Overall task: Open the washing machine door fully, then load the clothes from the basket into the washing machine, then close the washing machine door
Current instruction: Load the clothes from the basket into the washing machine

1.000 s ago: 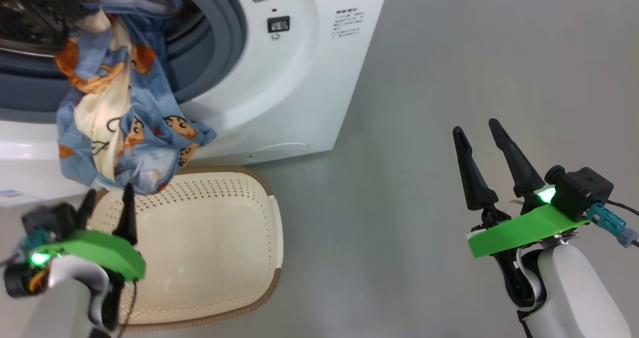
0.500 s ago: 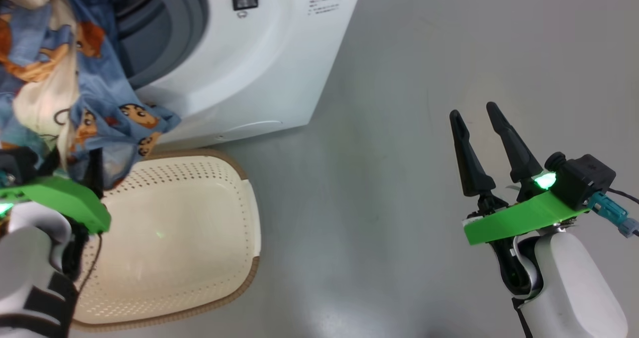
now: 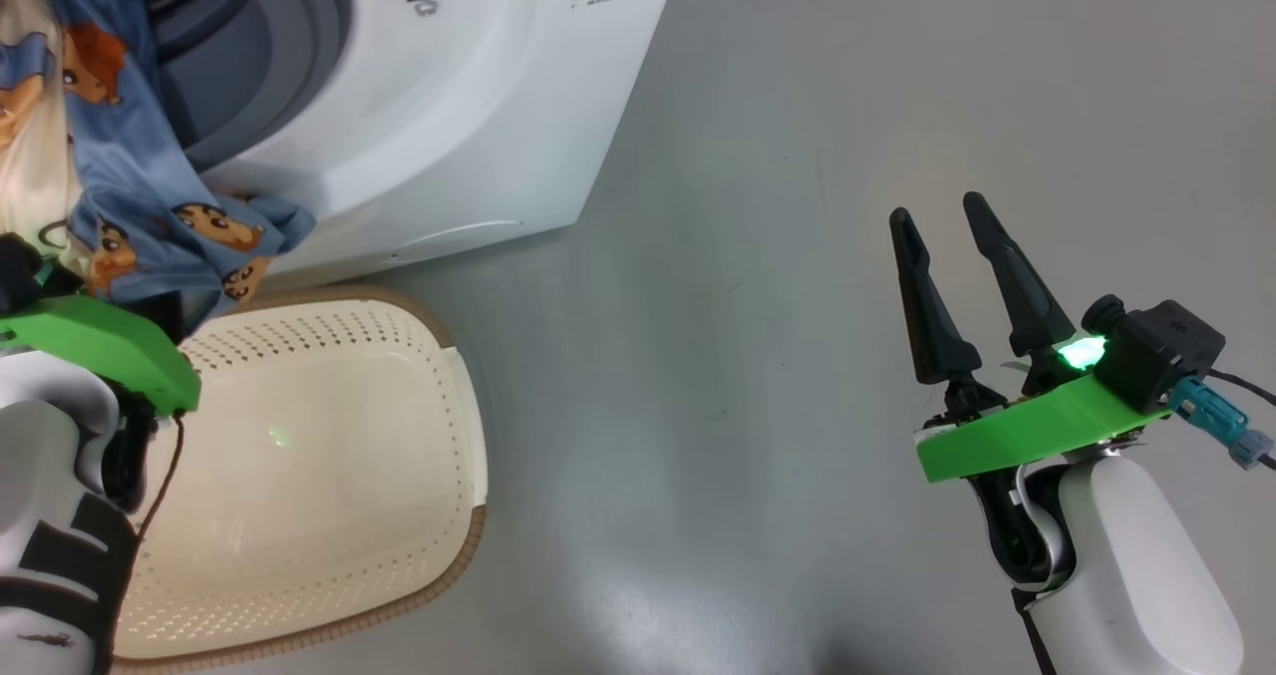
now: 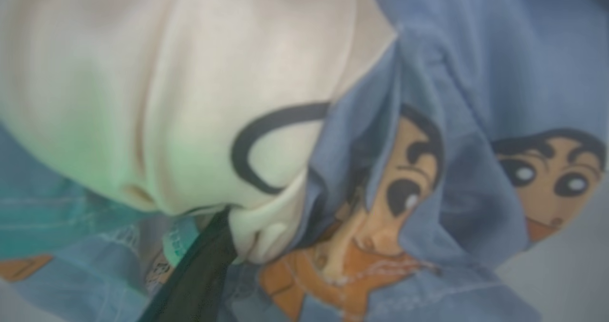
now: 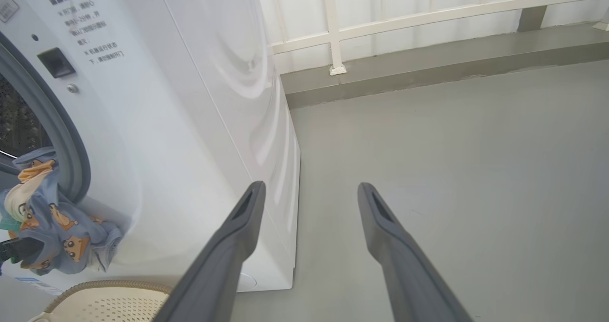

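Two grippers, one basket, one bunch of clothes and one washing machine show from the head camera. Nearest, at four o'clock, the right gripper point(image 3: 937, 208) hangs over bare floor, its two dark fingers spread apart with nothing between them. At nine o'clock the left gripper point(image 3: 164, 308) pushes into the hanging clothes point(image 3: 150, 216). Its wrist camera shows one dark finger point(image 4: 200, 274) against the fabric, so its fingers stand wide, but whether cloth lies between them cannot be told. At seven o'clock the basket point(image 3: 454, 406), cream with dotted holes and a brown woven rim, sits on the floor just below the clothes. At eleven o'clock stands the washing machine point(image 3: 449, 137), white, with a grey ring around its mouth. The floor point(image 3: 748, 356) is smooth, glossy grey. Beyond the machine the right wrist camera shows a grey kerb point(image 5: 428, 70) and a white railing point(image 5: 428, 13). The clothes are light blue with orange-brown cartoon figures and a cream patch, spilling out over the lower lip of the drum mouth.
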`<state>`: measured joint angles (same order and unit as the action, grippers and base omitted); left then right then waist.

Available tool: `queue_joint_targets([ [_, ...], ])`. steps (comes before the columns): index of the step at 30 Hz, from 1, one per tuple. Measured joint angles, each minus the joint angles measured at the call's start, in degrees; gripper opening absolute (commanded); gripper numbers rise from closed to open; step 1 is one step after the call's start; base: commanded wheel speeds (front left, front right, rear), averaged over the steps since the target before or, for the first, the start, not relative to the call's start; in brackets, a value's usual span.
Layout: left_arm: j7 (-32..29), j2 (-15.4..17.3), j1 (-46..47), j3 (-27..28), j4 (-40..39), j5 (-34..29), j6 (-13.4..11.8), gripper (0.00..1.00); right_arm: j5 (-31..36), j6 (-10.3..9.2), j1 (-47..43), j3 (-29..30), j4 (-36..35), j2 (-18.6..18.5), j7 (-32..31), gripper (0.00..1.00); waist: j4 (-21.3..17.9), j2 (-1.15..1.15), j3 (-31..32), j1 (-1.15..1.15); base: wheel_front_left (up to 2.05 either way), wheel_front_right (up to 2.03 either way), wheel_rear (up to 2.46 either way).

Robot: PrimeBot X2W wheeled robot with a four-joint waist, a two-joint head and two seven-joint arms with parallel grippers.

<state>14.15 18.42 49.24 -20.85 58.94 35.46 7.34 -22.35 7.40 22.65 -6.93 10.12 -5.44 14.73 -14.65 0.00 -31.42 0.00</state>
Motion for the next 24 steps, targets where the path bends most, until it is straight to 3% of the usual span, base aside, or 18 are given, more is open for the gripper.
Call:
queue_joint_targets([
  [2, 0.1, 0.0, 0.0, 0.1, 0.3, 0.7, 0.0, 1.00, 0.0, 0.00, 0.0, 0.0, 0.0, 0.0, 0.0, 1.00, 0.0, 0.00, 0.1, 0.00, 0.00, 0.00, 0.00],
  [3, 0.1, 0.0, 0.0, 0.3, 0.3, 0.9, 0.0, 0.86, 0.0, 0.00, 0.0, 0.1, 0.0, 0.0, 0.0, 1.00, 0.0, 0.00, 0.2, 0.00, 0.00, 0.00, 0.00],
  [5, 0.1, 0.0, 0.0, 0.8, 0.2, 1.1, 0.0, 0.04, 0.0, 0.00, 0.0, 0.2, 0.0, 0.0, 0.0, 1.00, 0.1, 0.00, 0.3, 0.00, 0.00, 0.00, 0.00],
  [6, 0.1, 0.0, 0.0, 0.9, 0.1, 1.1, 0.0, 0.00, 0.0, 0.00, 0.0, 0.3, 0.0, 0.0, 0.0, 1.00, 0.2, 0.00, 0.3, 0.00, 0.00, 0.00, 0.00],
  [13, 0.1, -0.4, -0.7, 0.9, -1.9, 1.2, 0.0, 0.00, 0.1, 0.00, 0.0, 0.3, 0.0, 0.0, 0.0, 1.00, 1.3, 0.00, 1.1, 0.00, 0.00, 0.00, 0.00],
  [24, 0.3, -0.6, -7.9, 1.6, -11.8, 1.2, 0.0, 0.00, 0.1, 0.00, -0.1, 0.3, 0.3, -0.1, 0.0, 1.00, 3.0, 0.00, 3.5, 0.00, 0.00, 0.00, 0.00],
])
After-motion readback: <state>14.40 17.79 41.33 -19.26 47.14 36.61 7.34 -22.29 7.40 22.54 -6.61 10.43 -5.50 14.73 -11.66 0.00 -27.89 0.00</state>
